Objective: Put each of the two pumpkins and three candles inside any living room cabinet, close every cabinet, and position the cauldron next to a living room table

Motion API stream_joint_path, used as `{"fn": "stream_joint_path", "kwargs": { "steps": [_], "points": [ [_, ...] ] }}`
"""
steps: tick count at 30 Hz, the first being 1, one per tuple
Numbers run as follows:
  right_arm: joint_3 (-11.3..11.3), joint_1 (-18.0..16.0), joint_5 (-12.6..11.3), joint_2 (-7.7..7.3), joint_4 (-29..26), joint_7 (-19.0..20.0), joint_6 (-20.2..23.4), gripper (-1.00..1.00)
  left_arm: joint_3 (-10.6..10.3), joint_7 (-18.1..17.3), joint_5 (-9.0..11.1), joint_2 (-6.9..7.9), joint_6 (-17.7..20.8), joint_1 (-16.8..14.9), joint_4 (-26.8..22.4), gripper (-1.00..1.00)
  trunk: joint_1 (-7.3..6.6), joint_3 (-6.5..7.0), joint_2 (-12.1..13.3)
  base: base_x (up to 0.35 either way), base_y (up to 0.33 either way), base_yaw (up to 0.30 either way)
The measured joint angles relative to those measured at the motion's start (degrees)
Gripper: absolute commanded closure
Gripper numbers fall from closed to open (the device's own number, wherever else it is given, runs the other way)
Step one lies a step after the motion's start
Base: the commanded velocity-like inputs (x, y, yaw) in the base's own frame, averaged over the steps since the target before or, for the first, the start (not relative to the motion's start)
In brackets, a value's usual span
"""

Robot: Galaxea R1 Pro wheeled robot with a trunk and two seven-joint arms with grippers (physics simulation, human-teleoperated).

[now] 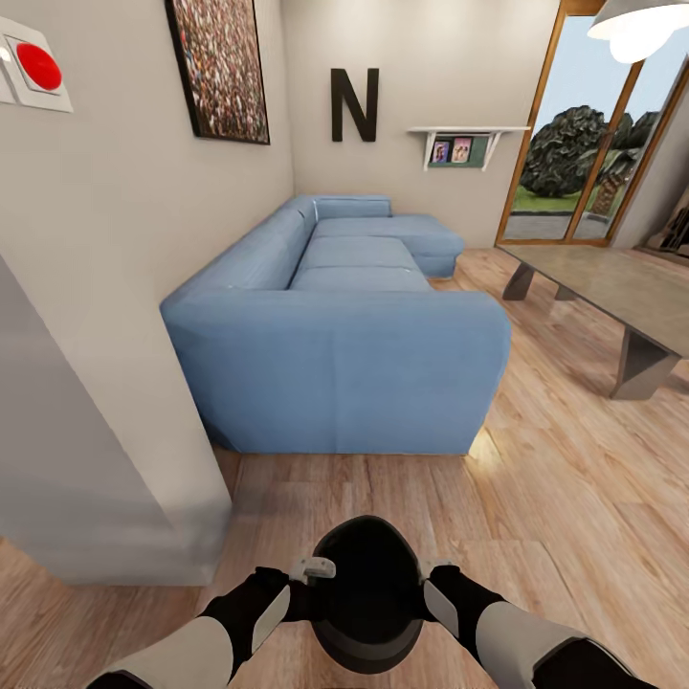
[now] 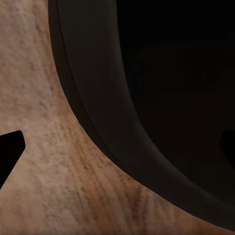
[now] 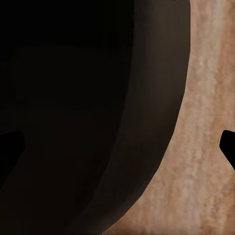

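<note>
Cauldron (image 1: 366, 593) carried between left hand (image 1: 311, 571) and right hand (image 1: 433, 571), each straddling its rim with how tightly unclear, as the robot faces the sofa (image 1: 340, 325); next, seemingly, a turn rightward toward the coffee table.

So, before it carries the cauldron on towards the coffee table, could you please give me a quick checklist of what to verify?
1. Cauldron held between both arms, above the plank floor: ok.
2. Left tool straddling the cauldron rim, one finger outside the wall: ok.
3. Right tool straddling the rim likewise, one finger outside: ok.
4. Tools actually clamped on the rim: cannot tell.
5. Coffee table in sight ahead to the right, bare floor between: ok.
6. Blue sofa straight ahead and wall corner close on the left; steer right: not ok.
</note>
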Motion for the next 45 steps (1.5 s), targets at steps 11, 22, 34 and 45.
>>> {"fn": "stream_joint_path", "kwargs": {
  "steps": [11, 22, 34, 45],
  "points": [
    [0.0, 0.0, 0.0, 0.0, 0.0, 0.0, 0.0, 1.0, 0.0, 0.0, 0.1, 0.0, 0.0, 0.0, 0.0, -1.0, 0.11, -0.88, 0.0, 0.0, 0.0, 0.0],
    [0.0, 0.0, 0.9, -0.01, 0.0, -0.1, 0.0, 1.0, 0.0, 0.0, 0.1, 0.0, -0.7, 0.0, 0.0, -1.0, 0.1, -0.88, -0.1, 0.0, 0.0, 0.0],
    [0.2, 0.0, 0.9, -0.01, 0.0, -0.1, 0.0, 1.0, 0.2, 0.0, 0.3, 0.0, -2.0, 0.0, 0.1, 1.0, 0.1, -0.88, -0.1, 0.0, 0.0, 0.0],
    [0.1, 0.0, 1.0, -0.01, 0.0, 0.0, 0.0, 1.0, 0.3, 0.1, 0.5, 0.0, -2.0, 0.0, 0.1, 1.0, 0.09, -0.88, -0.1, 0.0, 0.0, 0.0]
  ]
}}
